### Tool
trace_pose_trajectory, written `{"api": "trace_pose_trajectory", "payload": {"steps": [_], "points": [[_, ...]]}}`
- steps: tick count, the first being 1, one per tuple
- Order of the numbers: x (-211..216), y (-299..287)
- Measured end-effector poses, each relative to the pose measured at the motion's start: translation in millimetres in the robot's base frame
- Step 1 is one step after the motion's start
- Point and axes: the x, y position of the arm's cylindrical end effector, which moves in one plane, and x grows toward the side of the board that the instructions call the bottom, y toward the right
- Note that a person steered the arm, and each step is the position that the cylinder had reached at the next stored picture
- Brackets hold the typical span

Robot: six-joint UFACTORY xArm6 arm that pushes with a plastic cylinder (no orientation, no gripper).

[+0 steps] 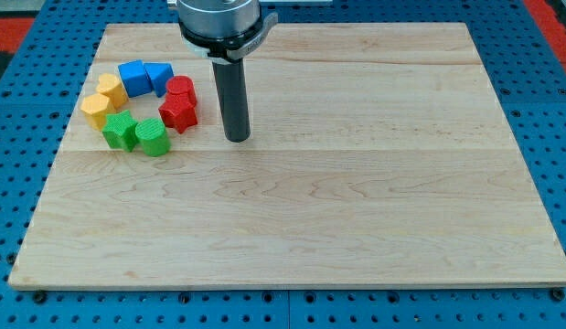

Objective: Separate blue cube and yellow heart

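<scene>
Resting on pale wood-grain board, my tip, a plain gripperless end effector, stands right of the red star.

arm mount cut off — view's top

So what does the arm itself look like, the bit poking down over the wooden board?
A straight dark grey cylindrical rod, plain and unmarked, ending in my tip. Above, it fits into a black clamp with small screws under a round silvery metal flange. No cables show.
</scene>
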Motion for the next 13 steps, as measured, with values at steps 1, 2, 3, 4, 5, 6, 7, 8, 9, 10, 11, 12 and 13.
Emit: {"api": "trace_pose_trajectory", "payload": {"steps": [1,2,3,4,5,6,7,8,9,10,11,12,13], "points": [[0.5,0.8],[11.7,-1.1],[51.8,11.3],[92.8,-39.4],[101.9,-137.2],[93.6,-237.2],[89.9,-243.4],[80.4,-243.7],[35.1,-242.8],[-29.6,-242.8],[-78.2,-240.5],[-85.5,-210.1],[-88.3,-162.8]]}}
